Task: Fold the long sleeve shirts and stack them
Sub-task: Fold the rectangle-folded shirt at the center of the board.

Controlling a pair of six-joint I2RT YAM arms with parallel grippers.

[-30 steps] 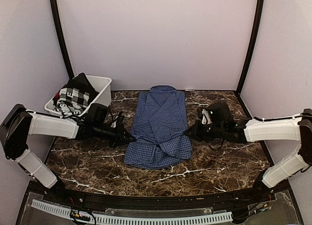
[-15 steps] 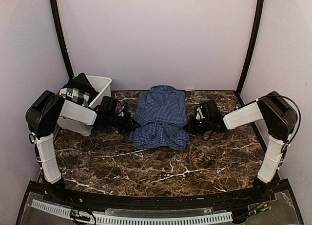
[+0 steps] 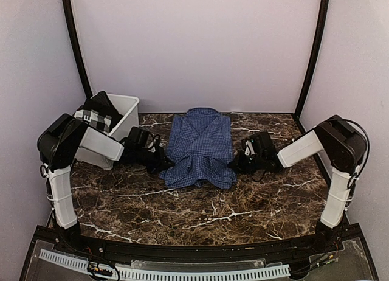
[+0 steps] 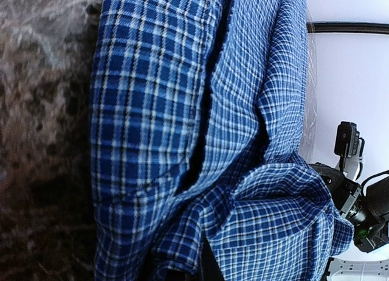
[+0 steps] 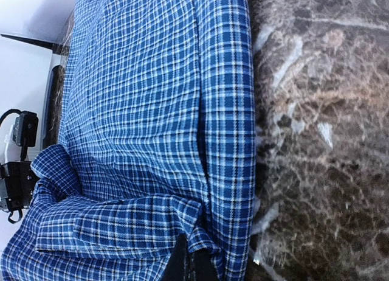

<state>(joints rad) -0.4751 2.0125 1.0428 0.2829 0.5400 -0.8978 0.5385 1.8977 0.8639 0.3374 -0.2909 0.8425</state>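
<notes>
- A blue checked cloth shirt [image 3: 200, 141] is lying in the middle of the dark marble-patterned counter [image 3: 182, 214]. Its collar is pointing toward the back wall, and its near end is doubling up into a bunched, rumpled layer.
- The left gripper [image 3: 164, 166] is sitting low at the shirt's near-left corner, clamping the cloth. In the left wrist view the fabric is draping over the fingers and hiding most of them.
- The right gripper [image 3: 234, 164] is sitting at the near-right corner, mirroring the left. In the right wrist view its dark fingertips [image 5: 194, 266] are pressing together on a folded edge of the check fabric.
- Both arms are reaching inward from the sides.
- A white plastic bin [image 3: 129, 106] is standing at the back-left corner, beside the left arm. It is holding a black-and-white checked garment [image 3: 92, 118], which is piling above the rim.
</notes>
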